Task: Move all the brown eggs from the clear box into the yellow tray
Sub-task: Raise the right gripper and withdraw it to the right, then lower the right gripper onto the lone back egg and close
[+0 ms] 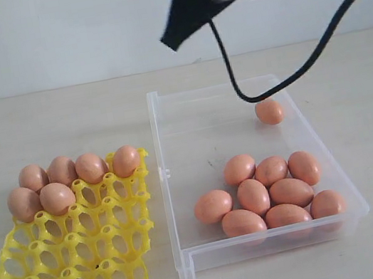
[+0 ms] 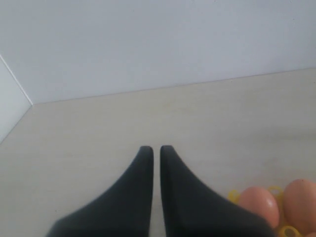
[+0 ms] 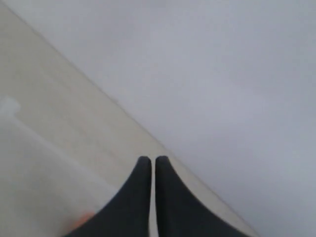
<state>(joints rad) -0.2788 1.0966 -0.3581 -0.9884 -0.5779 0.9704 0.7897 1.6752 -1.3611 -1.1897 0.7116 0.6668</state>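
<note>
- Spanning everything: pale table (image 1: 39, 122), plain wall (image 1: 45, 34) behind.
- Box (image 1: 168, 186): nine eggs (image 1: 254, 196) bunched at 5 o'clock, one at 1 o'clock.
- Tray (image 1: 73, 275) at box's 9 o'clock, six eggs along its 12 o'clock edge.
- Right gripper (image 3: 150, 160), left gripper (image 2: 152, 149): both pressed together, empty.
- Eggs likely light, slick, fragile; pinch gently across the short middle.

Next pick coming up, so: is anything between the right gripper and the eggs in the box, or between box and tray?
A black cable hangs beneath the right gripper over the box, its loop beside the lone egg. The clustered eggs lie uncovered. Toward the tray, only the box's low wall stands.
</note>
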